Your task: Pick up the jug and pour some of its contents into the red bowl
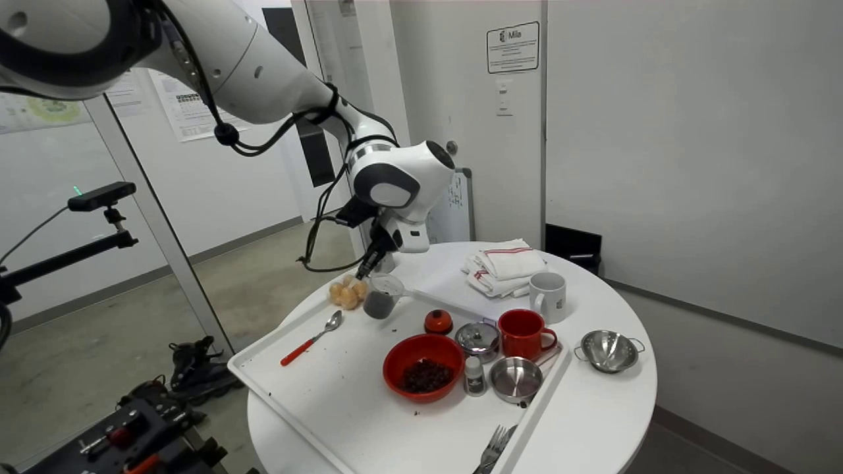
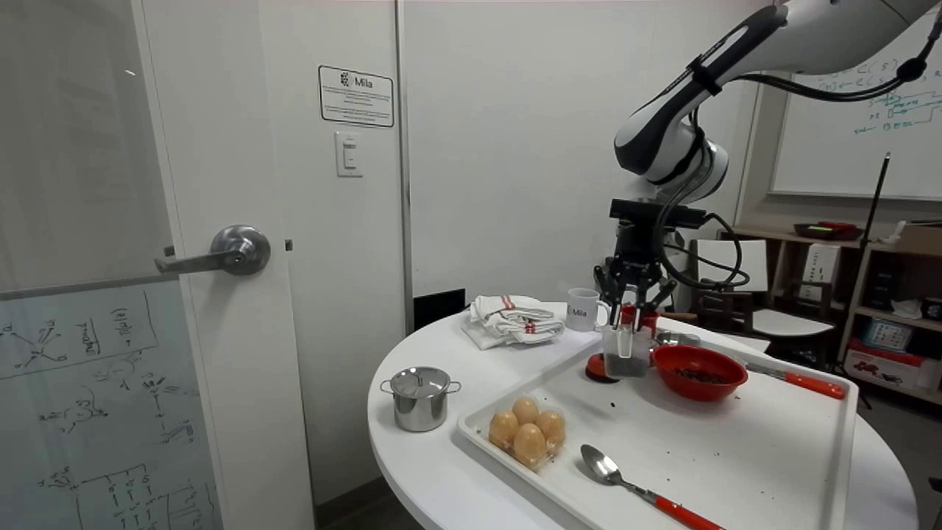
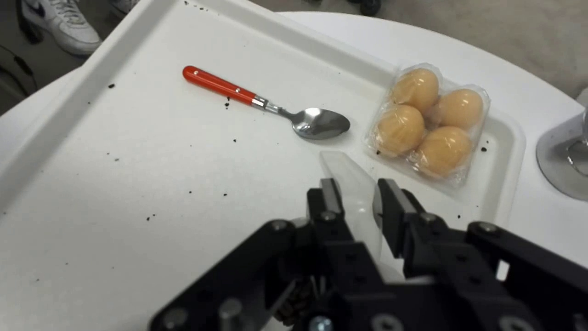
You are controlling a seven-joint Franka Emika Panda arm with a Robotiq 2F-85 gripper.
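The jug is small and see-through with dark contents. It also shows in an exterior view, seemingly above the tray. It leans in the exterior view where the eggs sit behind it. My gripper has its fingers closed around the jug's pale handle, which runs between them in the wrist view. The gripper's body hides most of the jug there. The red bowl stands on the tray with dark bits inside and also shows in an exterior view. It is out of the wrist view. The jug is apart from the bowl.
The white tray holds clear-packed eggs, a red-handled spoon, a red-and-black round object, a small bottle, steel pots and a red mug. A white mug and towels lie behind.
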